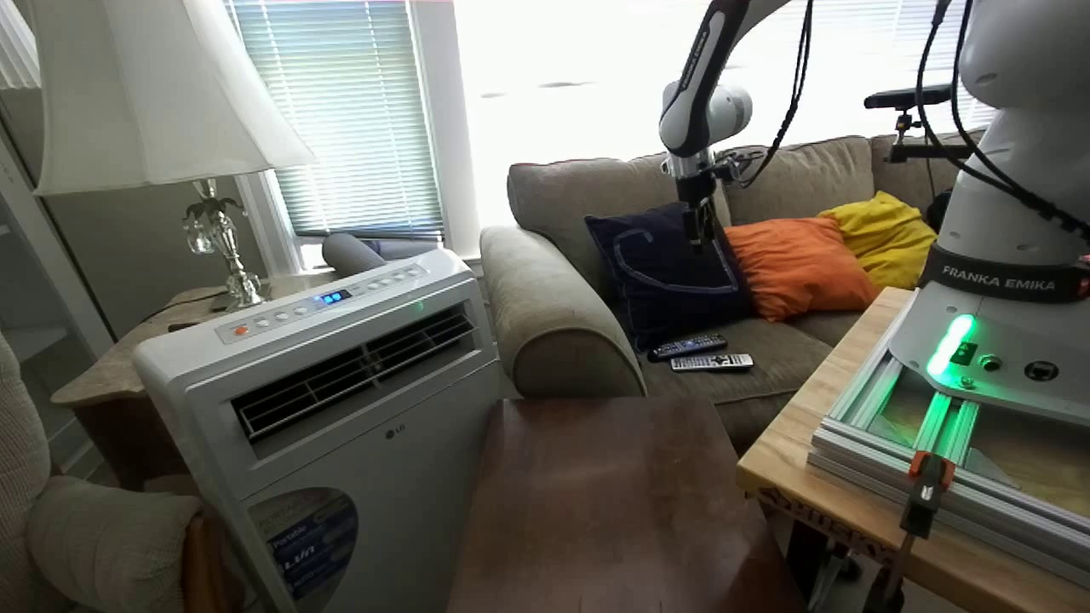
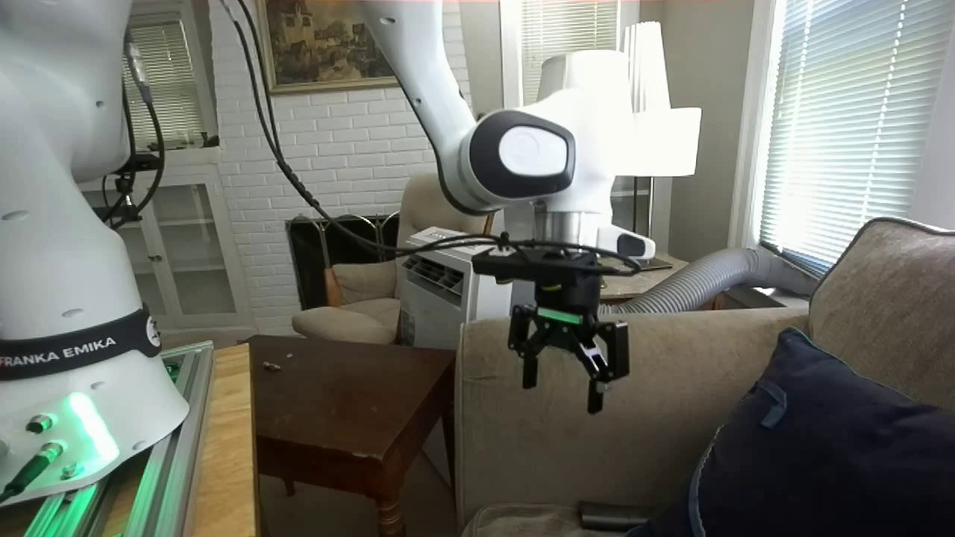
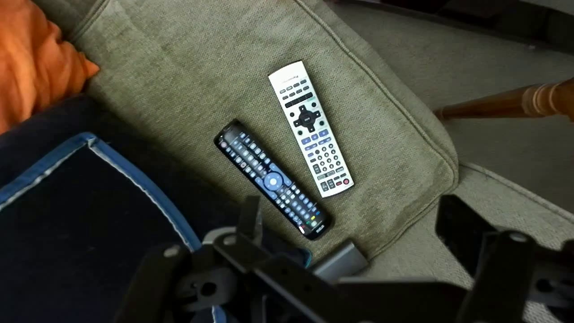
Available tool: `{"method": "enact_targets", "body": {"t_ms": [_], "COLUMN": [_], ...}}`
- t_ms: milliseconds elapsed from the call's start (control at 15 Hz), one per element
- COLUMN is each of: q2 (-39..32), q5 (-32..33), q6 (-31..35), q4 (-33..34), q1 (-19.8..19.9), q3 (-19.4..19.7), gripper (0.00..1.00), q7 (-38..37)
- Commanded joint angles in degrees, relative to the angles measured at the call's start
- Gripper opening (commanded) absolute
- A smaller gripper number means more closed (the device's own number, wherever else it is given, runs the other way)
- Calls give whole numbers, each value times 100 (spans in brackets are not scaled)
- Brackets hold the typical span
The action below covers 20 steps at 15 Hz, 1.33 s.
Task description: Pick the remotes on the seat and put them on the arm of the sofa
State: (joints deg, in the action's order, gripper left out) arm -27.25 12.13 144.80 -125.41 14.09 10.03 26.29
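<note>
In an exterior view, can count one black remote (image 1: 688, 346) and, nearer, one silver remote (image 1: 712, 363) side by side on the seat (image 1: 792, 364), making two for certain. To the left, can count one sofa arm (image 1: 553, 315), bearing neither remote. Would judge the task barely begun, with nothing placed and two pick-ups and two placings left. Farther back, from left to right, can count one navy pillow (image 1: 664, 285), one orange pillow (image 1: 796, 266) and one yellow cloth (image 1: 881, 241), perhaps a pillow.

In an exterior view, can see one end effector (image 2: 562, 388) hanging in mid-air in front of the sofa arm, with jaws spread wide and gripping nothing. Low down, beside the navy pillow, can spot one dark bar (image 2: 615, 516) on the seat; cannot tell whether to count that as a third remote.

In the wrist view, can look down on the black remote at left, close to the navy pillow, and the silver remote at right, flat on the seat and not touching. Just beside the black remote, can find one dark bar, probably the same, partly hidden. If a remote after all, would reckon on three transfers instead of two. Can see the jaws wide apart here too, holding nothing.
</note>
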Motion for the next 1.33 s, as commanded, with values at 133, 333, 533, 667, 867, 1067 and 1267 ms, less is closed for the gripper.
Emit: {"method": "enact_targets", "body": {"t_ms": [133, 333, 533, 667, 867, 1067, 1267], "q2": [-1344, -1744, -1668, -1756, -1619, -1761, -2197], "q5": [383, 544, 474, 473, 532, 390, 409], "q6": [1002, 1456, 1431, 1443, 1440, 938, 394], "q4": [783, 970, 854, 944, 872, 1137, 1572], "q1": [303, 373, 332, 344, 336, 635, 478], "q3": [-139, -148, -154, -163, -127, -469, -359], "gripper": [100, 100, 100, 100, 100, 100, 100], "q7": [463, 523, 336, 337, 390, 801, 742]}}
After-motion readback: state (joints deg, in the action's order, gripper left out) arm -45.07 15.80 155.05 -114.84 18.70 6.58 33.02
